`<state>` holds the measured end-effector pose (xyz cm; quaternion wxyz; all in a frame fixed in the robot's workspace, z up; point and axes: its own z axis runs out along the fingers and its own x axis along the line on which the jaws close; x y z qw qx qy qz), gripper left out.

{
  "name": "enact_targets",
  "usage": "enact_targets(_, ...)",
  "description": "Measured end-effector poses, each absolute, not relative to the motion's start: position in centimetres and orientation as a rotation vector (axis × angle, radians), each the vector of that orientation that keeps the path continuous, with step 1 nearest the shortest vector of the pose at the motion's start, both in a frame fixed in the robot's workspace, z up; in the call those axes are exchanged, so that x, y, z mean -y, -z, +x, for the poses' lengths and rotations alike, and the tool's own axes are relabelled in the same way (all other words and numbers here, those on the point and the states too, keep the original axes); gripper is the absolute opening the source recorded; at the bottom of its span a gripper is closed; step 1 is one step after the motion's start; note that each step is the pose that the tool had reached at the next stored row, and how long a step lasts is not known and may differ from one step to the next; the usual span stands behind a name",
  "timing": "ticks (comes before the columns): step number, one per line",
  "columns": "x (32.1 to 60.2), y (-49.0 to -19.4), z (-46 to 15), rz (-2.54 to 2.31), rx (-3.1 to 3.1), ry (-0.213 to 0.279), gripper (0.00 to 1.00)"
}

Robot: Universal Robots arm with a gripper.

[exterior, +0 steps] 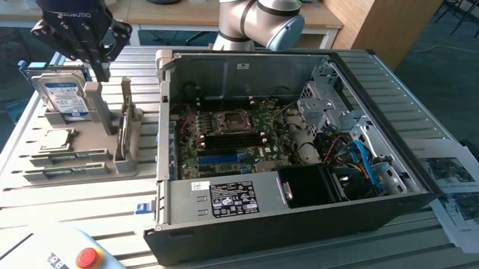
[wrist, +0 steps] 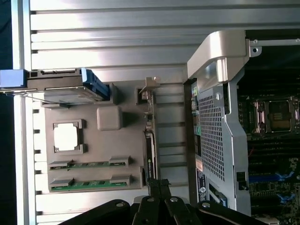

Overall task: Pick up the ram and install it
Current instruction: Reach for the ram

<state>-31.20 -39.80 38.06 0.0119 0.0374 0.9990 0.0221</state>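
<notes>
Two green ram sticks [exterior: 73, 156] [exterior: 69, 170] lie flat in slots at the near end of a grey parts holder [exterior: 97, 140], at the exterior view's left. In the wrist view they show as two green strips [wrist: 89, 164] [wrist: 89, 183]. My gripper [exterior: 102, 68] hangs above the far end of the holder, beside the hard drive, well apart from the ram. Its black fingers [wrist: 158, 185] are shut together with nothing between them.
The holder also carries an upright hard drive [exterior: 66, 95], a silver processor chip [exterior: 56, 139] and a card standing on edge [exterior: 127, 120]. An open computer case [exterior: 359, 67] with its motherboard [exterior: 224, 137] lies to the right. A red stop button [exterior: 88, 258] and papers [exterior: 449, 174] are nearby.
</notes>
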Motion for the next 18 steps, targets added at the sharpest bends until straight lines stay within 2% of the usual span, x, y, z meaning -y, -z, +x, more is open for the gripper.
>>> enact_targets(18,39.7,-37.7,-36.2,0.117,-3.115,-0.069,0.10)
